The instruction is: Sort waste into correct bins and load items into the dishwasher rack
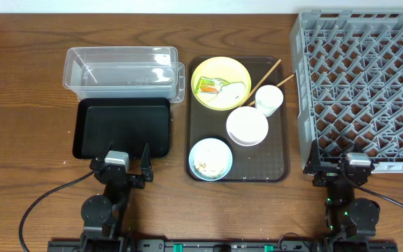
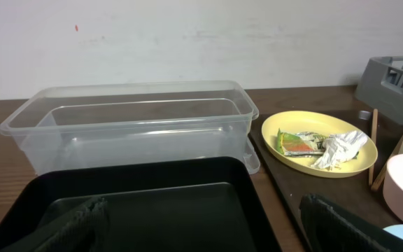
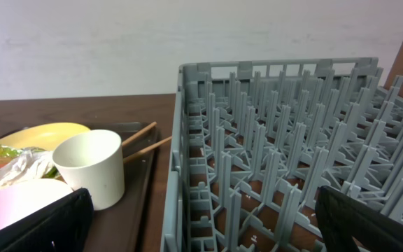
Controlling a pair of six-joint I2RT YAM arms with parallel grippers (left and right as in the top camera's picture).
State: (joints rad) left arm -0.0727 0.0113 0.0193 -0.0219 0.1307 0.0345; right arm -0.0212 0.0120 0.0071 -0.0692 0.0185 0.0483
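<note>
A yellow plate (image 1: 220,82) on the brown serving tray holds the green-and-orange wrapper (image 1: 208,87) and crumpled white paper (image 1: 235,89); all show in the left wrist view (image 2: 318,142). A white bowl (image 1: 247,126), small white cup (image 1: 269,99), two chopsticks (image 1: 264,81) and a light blue bowl (image 1: 210,159) with rice crumbs sit there too. The clear tub (image 1: 121,70) and black tray (image 1: 123,127) lie at left. The grey rack (image 1: 362,84) is at right. My left gripper (image 1: 121,162) is open by the black tray's near edge. My right gripper (image 1: 338,162) is open at the rack's near wall.
The dark brown serving tray (image 1: 275,164) lies between the bins and the rack. The rack's near wall (image 3: 187,182) stands below my right fingers. A white wall runs behind the table.
</note>
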